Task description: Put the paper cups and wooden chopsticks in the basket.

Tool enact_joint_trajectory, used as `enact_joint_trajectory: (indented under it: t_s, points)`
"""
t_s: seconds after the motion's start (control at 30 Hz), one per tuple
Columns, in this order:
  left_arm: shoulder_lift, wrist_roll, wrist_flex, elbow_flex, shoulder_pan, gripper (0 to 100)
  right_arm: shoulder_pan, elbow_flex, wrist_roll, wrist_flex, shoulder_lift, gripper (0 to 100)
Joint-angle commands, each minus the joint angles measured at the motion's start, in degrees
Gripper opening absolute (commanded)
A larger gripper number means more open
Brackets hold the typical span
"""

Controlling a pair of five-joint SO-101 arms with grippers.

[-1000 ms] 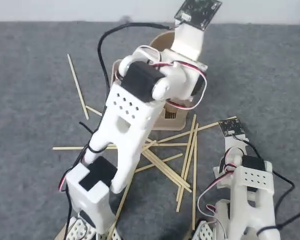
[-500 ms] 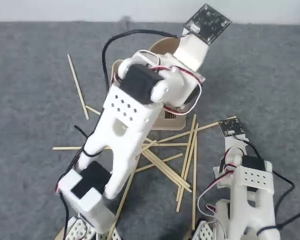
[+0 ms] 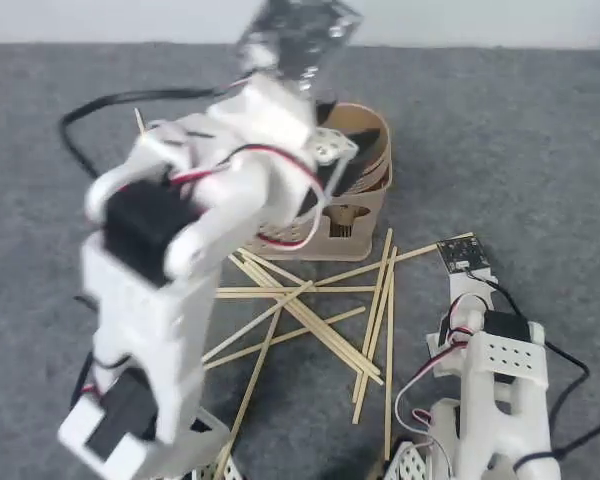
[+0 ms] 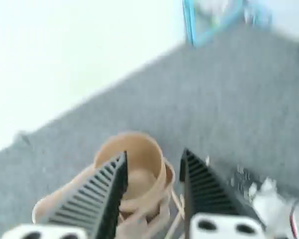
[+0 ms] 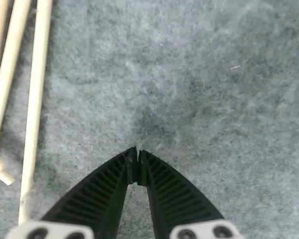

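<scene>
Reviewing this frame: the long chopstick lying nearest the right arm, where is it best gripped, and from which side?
Probably on the half of the chopstick nearer the arm, where it lies alone on the carpet; toward the basket it crosses other sticks. Come from straight above, jaws across its width, since it lies flat and thin. The right gripper is shut and must open first.

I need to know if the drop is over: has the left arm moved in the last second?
Yes. In the high view the left arm has swung leftward against the basket, baring its right half.
</scene>
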State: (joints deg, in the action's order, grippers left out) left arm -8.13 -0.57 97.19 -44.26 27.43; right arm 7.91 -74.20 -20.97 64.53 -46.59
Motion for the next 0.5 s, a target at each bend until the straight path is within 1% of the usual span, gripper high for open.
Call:
enact_joint_trajectory:
  t_s: [0.0, 0.07, 0.2, 0.27, 0.37, 0.47]
  points:
    - [-2.2, 0.0, -4.2, 2.9, -2.7, 8, 0.2, 0.4, -0.6, -0.3, -1.6, 0.8]
    - [-2.2, 0.0, -7.8, 7.6, -3.9, 1, 0.2, 0.4, -0.6, -0.3, -1.6, 0.8]
    - [-2.9, -0.2, -17.2, 20.0, -5.1, 1, 0.3, 0.4, -0.6, -0.3, -1.5, 0.8]
    - [-4.0, -1.9, -22.5, 26.0, -5.2, 1, 0.4, 0.4, -0.6, -0.3, -1.5, 0.8]
    - [-8.4, -4.7, -32.7, 38.7, -4.7, 1, 0.5, 0.4, -0.6, -0.3, -1.5, 0.8]
    - [-16.9, -5.2, -46.2, 54.9, -4.1, 1, 0.5, 0.4, -0.6, -0.3, -1.5, 0.8]
